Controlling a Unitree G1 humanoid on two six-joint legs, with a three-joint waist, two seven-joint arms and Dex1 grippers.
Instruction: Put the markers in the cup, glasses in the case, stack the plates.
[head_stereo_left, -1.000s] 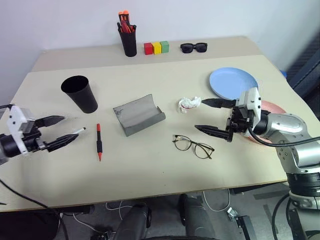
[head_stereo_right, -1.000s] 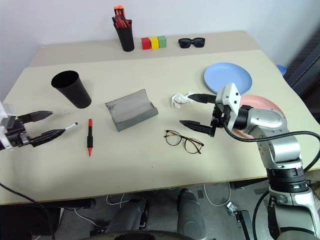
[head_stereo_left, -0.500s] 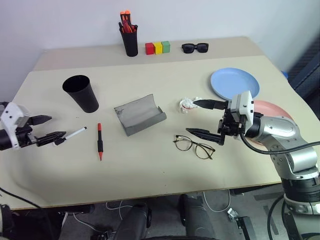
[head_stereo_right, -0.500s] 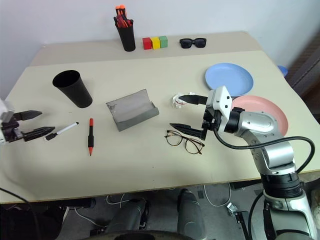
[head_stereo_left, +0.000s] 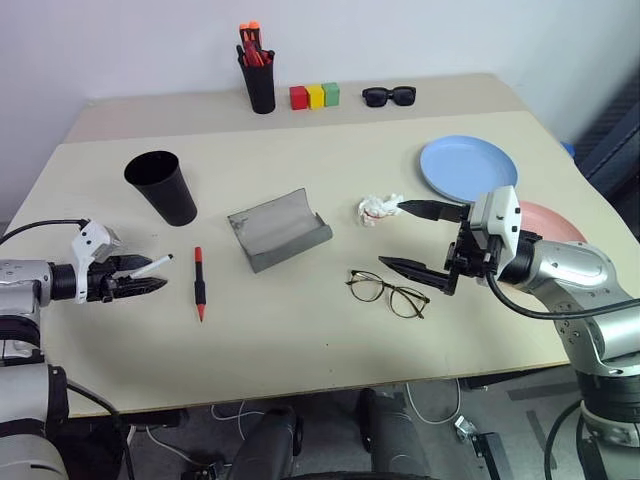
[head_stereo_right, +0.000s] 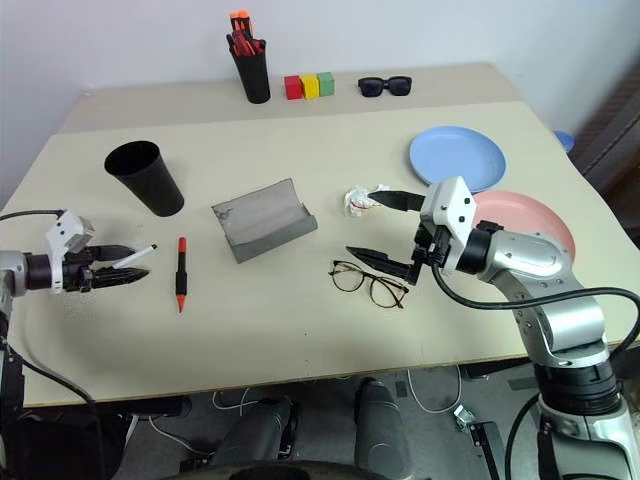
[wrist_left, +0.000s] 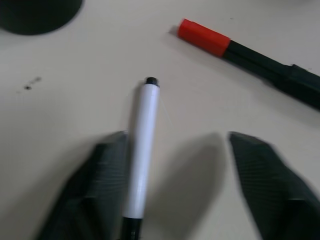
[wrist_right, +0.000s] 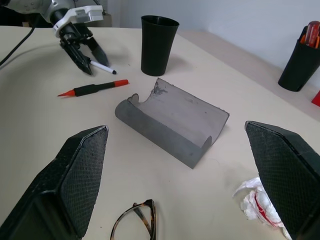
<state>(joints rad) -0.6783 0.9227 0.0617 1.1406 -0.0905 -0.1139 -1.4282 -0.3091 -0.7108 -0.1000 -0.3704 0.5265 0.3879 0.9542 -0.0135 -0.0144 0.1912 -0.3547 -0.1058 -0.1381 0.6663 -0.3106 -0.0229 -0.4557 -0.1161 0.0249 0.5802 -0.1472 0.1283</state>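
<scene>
The white marker (wrist_left: 141, 150) lay flat on the bench, on the left side about midway between front and back, with the left pincer (head_stereo_left: 128, 282) lowered around it: one finger touched its side, the other stood apart across a gap, so the pincer was partly open and gripping nothing yet. The red marker (head_stereo_left: 199, 283) lay just beside it, also flat and untouched, and the black cup (head_stereo_left: 160, 187) stood upright and apparently empty a little farther back. None of the three jobs looked done. The grey case (head_stereo_left: 278, 229) sat open near the middle of the bench with nothing inside, and the wire-frame glasses (head_stereo_left: 386, 293) lay folded in front of it toward the right. The right pincer (head_stereo_left: 414, 239) hovered wide open and empty just above and behind the glasses. The blue plate (head_stereo_left: 468, 168) and the pink plate (head_stereo_right: 534, 222) lay side by side at the right edge, overlapping slightly if at all, not stacked. A crumpled paper ball (head_stereo_left: 377, 208) sat near the case. The bench (head_stereo_left: 320, 340) was a pale beige top against a plain white wall; along its back stood a pen pot (head_stereo_left: 258, 80) of orange-red pens, three coloured blocks (head_stereo_left: 314, 95) and black sunglasses (head_stereo_left: 387, 95).
</scene>
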